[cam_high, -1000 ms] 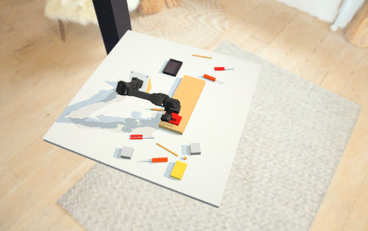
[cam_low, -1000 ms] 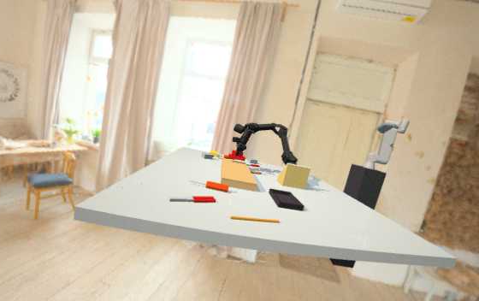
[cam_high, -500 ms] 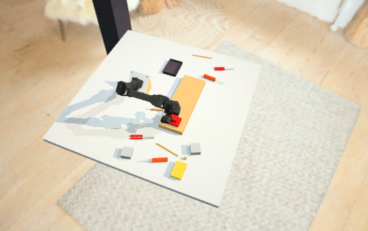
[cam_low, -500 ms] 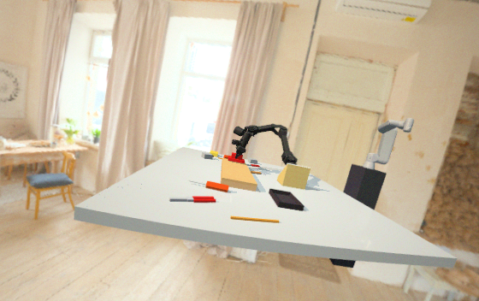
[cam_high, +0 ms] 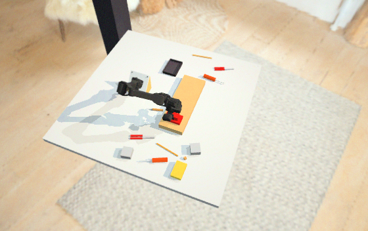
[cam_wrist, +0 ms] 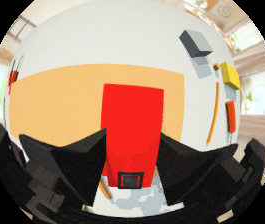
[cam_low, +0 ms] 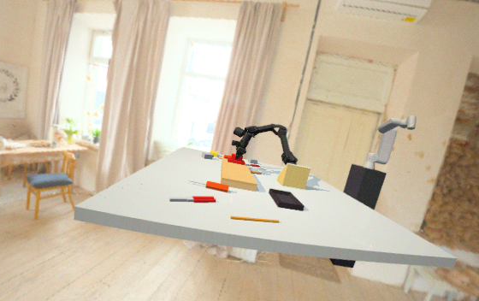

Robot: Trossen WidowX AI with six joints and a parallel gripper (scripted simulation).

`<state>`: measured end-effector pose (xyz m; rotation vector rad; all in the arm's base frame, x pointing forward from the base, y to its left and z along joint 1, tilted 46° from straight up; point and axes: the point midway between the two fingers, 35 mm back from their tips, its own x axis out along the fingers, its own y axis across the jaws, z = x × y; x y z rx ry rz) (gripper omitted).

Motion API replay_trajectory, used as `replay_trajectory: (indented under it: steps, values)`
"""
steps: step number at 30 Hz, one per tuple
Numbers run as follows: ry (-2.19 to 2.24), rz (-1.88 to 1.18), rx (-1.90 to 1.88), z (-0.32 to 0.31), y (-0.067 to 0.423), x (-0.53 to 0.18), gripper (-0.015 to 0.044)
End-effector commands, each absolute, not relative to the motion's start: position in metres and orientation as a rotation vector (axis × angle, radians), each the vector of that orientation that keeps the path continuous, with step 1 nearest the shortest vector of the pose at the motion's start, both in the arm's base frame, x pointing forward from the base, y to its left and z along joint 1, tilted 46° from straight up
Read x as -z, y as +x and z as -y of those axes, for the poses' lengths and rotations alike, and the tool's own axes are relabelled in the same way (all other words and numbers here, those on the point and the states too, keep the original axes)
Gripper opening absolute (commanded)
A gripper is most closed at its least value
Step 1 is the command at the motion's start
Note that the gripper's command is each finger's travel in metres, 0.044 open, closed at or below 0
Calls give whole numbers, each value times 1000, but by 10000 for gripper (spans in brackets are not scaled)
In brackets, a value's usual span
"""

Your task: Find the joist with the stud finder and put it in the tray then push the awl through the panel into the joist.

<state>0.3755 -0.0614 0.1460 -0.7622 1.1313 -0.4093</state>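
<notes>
Your gripper (cam_wrist: pixel 132 185) is clamped on the red stud finder (cam_wrist: pixel 132 132), fingers half-spread on either side, its body resting flat on the floor panel's (cam_high: pixel 189 92) near end.

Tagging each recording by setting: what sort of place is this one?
Probably a lived-in home room, not a lab: tall curtained windows, a wooden chair beside a table, plank flooring with a rug under the white work table.
</notes>
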Motion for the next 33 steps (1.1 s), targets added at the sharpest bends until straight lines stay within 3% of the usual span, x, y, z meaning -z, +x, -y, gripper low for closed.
replay_trajectory:
  steps: [1, 33]
  values:
    - [-763, -1135, 407, 52, 373, -135, 0]
    - [-760, -1137, 403, -18, 364, -61, 0]
